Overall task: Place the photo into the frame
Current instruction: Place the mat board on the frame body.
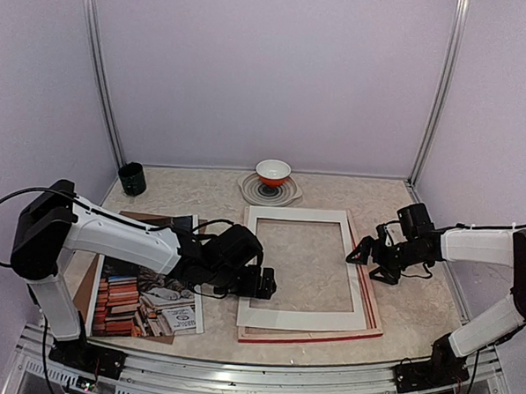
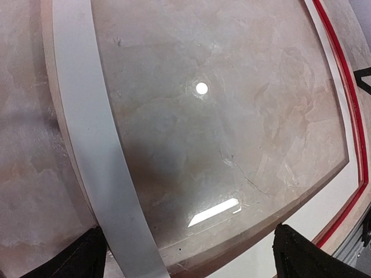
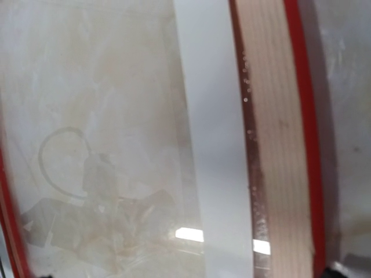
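- Top view: the photo [image 1: 147, 301] lies flat at the near left, its long side running near to far. It sits left of the left gripper [image 1: 267, 284], which hovers wide open and empty at the left edge of the frame [image 1: 372, 313]. The left arm is nearer. The right gripper [image 1: 360, 255] is open too and holds nothing.
- Left wrist: the fingers [image 2: 81, 260] are spread, with the white mat [image 2: 93, 145] beneath.
- Right wrist: shows the frame's right side, with nothing gripped.

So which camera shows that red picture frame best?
The top view: the whole frame lies there under a white mat. The left wrist view catches pane, white mat and red edge; the right wrist, a strip of pale wood and red edge.
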You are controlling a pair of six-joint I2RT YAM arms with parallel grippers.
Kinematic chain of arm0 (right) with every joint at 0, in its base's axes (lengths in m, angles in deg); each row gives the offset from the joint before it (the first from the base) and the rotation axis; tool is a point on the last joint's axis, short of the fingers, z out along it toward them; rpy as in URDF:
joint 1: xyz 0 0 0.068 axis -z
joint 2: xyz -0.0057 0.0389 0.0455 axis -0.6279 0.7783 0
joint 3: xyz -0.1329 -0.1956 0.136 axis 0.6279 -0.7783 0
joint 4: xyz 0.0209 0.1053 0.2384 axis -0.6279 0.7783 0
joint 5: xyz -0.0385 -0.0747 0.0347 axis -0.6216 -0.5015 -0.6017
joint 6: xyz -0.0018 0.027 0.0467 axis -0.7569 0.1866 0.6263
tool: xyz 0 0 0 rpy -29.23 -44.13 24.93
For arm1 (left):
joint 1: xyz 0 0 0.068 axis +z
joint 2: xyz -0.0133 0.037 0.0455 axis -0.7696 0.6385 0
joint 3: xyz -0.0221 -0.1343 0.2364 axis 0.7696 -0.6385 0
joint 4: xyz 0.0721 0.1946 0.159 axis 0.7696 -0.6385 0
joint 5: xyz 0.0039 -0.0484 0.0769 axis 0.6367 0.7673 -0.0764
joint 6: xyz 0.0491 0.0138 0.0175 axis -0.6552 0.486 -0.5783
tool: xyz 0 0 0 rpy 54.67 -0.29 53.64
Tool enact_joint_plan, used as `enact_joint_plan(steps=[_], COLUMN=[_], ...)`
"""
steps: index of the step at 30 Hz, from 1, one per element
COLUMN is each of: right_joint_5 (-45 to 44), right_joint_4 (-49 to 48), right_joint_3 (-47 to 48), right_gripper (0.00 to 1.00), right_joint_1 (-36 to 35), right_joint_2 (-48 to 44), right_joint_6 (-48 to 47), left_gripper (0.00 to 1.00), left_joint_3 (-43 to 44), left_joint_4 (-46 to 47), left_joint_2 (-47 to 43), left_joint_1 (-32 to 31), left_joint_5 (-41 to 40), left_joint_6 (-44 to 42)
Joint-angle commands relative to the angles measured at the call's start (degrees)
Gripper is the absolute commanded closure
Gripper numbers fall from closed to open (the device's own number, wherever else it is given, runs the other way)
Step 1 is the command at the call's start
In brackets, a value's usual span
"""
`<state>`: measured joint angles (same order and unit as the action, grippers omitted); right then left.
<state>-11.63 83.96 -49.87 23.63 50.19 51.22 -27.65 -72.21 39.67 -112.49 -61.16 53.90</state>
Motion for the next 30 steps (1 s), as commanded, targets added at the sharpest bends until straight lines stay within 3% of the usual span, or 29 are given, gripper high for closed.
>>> enact_joint_plan(steps=[1, 9, 19, 30], right_joint_5=[2.9, 3.1, 2.8, 2.8], right_joint_4=[-1.1, -1.8, -1.6, -2.0], right_joint_3=[0.8, 0.1, 0.0, -0.3], right_gripper=[0.01, 0.01, 0.01, 0.01], right_joint_1=[-0.9, -0.9, -0.9, -0.9], right_joint_2=[-0.1, 0.1, 0.3, 0.4], right_joint_6=[0.4, 0.6, 0.3, 0.3], left_gripper=[0.01, 0.01, 0.01, 0.01], left_joint_3=[0.1, -1.8, -3.1, -1.1], left_joint_4=[3.6, 7.6, 1.0, 3.3], left_joint_2=[-3.5, -5.6, -6.2, -2.6], left_joint_1=[0.4, 0.4, 1.0, 1.6], left_joint_5=[0.2, 2.6, -3.2, -2.7], left_joint_6=[-0.4, 0.7, 1.4, -1.1])
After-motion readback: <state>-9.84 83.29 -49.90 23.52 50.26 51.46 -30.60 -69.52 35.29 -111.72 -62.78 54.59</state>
